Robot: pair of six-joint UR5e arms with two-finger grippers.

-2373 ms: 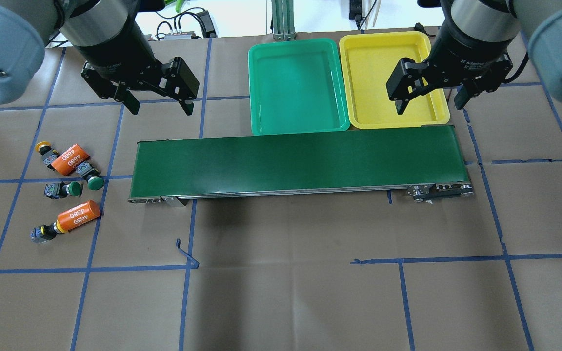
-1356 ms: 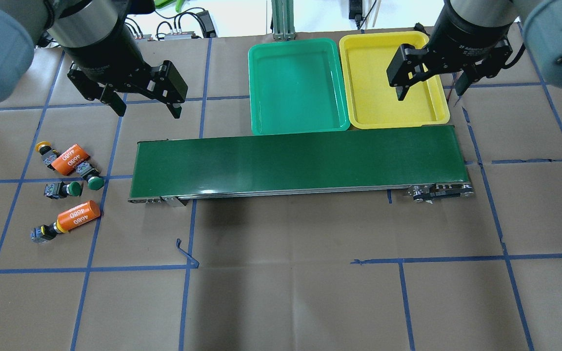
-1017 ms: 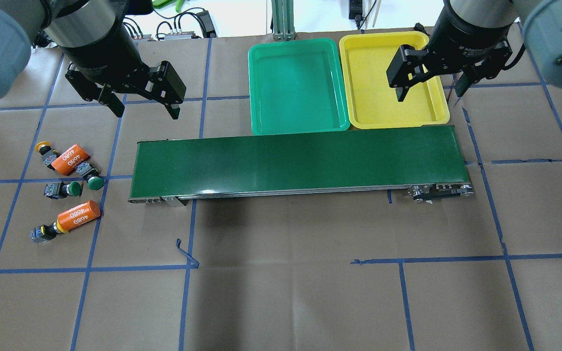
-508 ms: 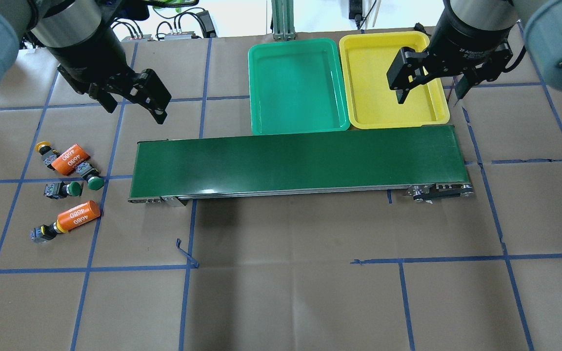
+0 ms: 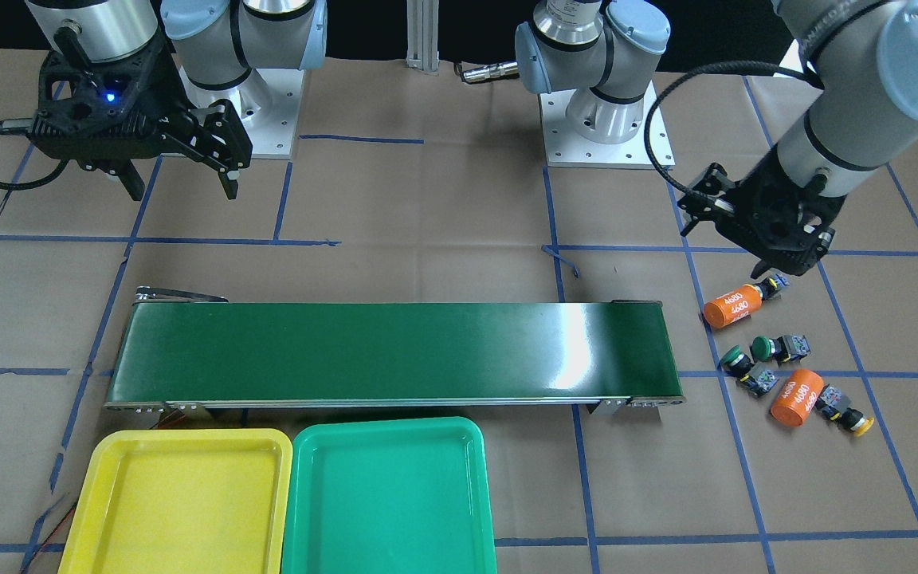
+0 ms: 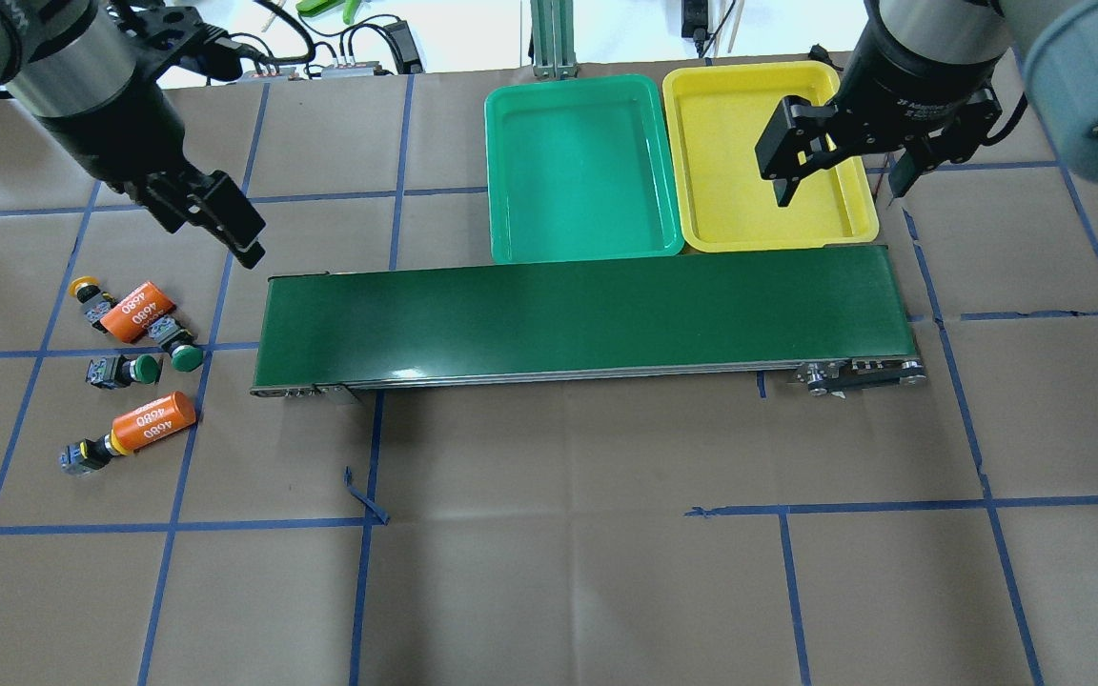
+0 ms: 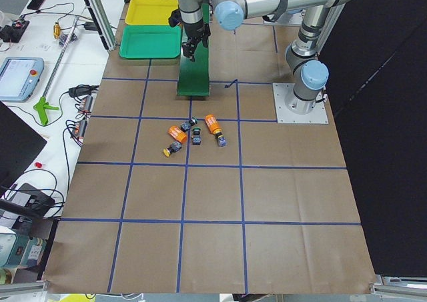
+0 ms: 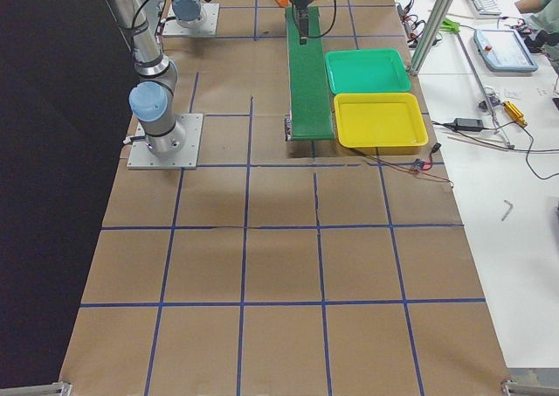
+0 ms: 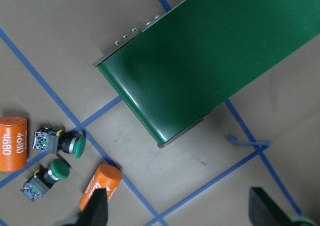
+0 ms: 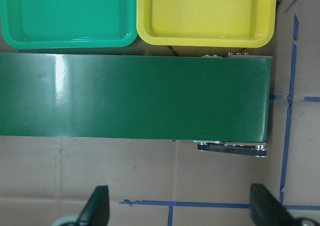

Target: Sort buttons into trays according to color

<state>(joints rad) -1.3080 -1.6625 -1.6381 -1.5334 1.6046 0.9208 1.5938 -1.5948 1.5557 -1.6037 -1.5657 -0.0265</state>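
Here, left hand (image 9: 178,211) gapes wide beside the buttons (image 9: 65,142). Right hand (image 10: 181,206), equally wide, hovers by the conveyor belt (image 10: 135,96), near its right end

table (image 6: 559,572): brown paper cover, matt, faint fold creases
tape lines (image 6: 892,505): blue, matt, thin
conveyor belt (image 6: 578,319): dark green, smooth, satin, bright glare patch in the front-facing view; bare metal side rail
green tray (image 6: 579,167): plastic, glossy, smooth
yellow tray (image 6: 730,143): plastic, glossy, smooth
buttons (image 5: 778,347): shiny caps, duller black bodies
orange cylinders (image 5: 730,308): smooth, slight sheen, white print
left arm (image 5: 833,127): silver metal-look tube, smooth pale blue joint caps
right gripper (image 5: 184,191): black, matt
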